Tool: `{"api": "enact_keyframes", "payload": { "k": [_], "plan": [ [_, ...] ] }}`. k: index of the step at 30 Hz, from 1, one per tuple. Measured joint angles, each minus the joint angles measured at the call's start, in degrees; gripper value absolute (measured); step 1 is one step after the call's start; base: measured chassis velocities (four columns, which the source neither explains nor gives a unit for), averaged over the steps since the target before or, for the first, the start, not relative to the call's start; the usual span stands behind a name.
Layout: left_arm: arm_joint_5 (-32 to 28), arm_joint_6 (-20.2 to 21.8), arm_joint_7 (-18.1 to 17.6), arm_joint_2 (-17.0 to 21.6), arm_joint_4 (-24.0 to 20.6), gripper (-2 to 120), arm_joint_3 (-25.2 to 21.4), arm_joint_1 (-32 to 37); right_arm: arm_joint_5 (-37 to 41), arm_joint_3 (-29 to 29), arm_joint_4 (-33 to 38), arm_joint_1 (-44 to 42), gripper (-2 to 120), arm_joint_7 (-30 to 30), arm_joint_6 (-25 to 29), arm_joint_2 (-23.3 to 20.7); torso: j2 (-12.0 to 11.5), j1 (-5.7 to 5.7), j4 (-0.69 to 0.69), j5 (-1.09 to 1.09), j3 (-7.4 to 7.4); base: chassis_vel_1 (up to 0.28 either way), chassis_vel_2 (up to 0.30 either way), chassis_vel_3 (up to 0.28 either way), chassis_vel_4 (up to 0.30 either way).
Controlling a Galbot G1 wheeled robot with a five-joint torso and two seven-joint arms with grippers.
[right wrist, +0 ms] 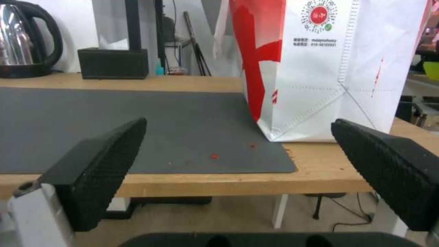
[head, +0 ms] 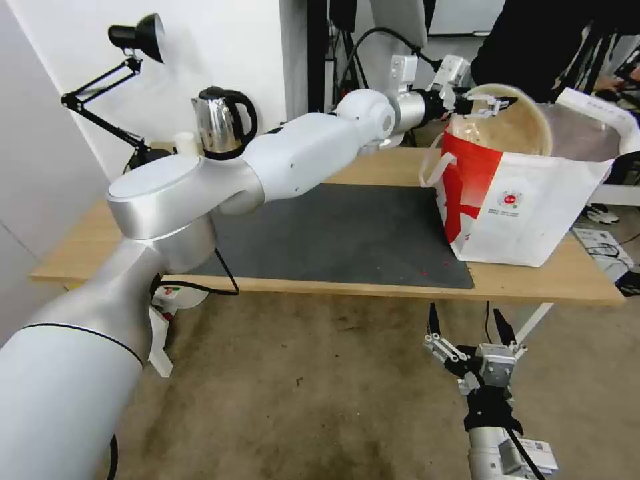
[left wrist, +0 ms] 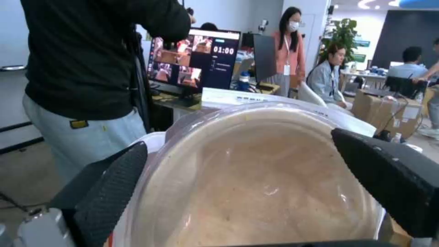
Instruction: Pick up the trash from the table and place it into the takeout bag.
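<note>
The takeout bag (head: 527,200), boxy and red-and-white, stands at the right end of the table (head: 533,277). A shallow beige pulp bowl (head: 517,127) stands on edge in the bag's mouth, its hollow facing me. My left arm reaches across the table, and the left gripper (head: 497,103) is open at the bowl's upper rim. In the left wrist view the bowl (left wrist: 265,178) lies between and beyond the gripper's (left wrist: 238,140) spread black fingers (left wrist: 114,185). My right gripper (head: 465,313) hangs open below the table's front edge, facing the bag (right wrist: 329,68), its jaws (right wrist: 238,122) empty.
A dark grey mat (head: 347,233) covers the table's middle, with a few red crumbs (right wrist: 213,156) near the bag. A steel kettle (head: 223,123), a black desk lamp (head: 133,40) and a black tissue box (right wrist: 113,63) stand along the back. A person in black stands behind the bag.
</note>
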Motion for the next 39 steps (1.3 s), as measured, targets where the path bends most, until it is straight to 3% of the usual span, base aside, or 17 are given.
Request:
{"api": "enact_keyframes", "payload": {
  "k": [13,18,28,39],
  "plan": [
    [-0.09,-0.2,-1.01,0.01,-0.97,100,0.38,-0.49,0.0,0.0,0.0,0.0,100,0.0,0.0,0.0,0.0,0.0,0.0,0.0,0.0,0.0,0.0,0.0,0.0],
    [-0.65,1.99,0.42,0.04,-1.98,100,-1.33,-1.14,0.0,0.0,0.0,0.0,100,0.0,0.0,0.0,0.0,0.0,0.0,0.0,0.0,0.0,0.0,0.0,0.0],
    [-0.84,1.78,0.45,0.03,-3.52,100,-1.57,-2.0,0.0,0.0,0.0,0.0,100,0.0,0.0,0.0,0.0,0.0,0.0,0.0,0.0,0.0,0.0,0.0,0.0],
    [-0.78,0.67,-0.69,0.04,-3.96,100,-4.89,-3.21,0.0,0.0,0.0,0.0,100,0.0,0.0,0.0,0.0,0.0,0.0,0.0,0.0,0.0,0.0,0.0,0.0]
  ]
}}
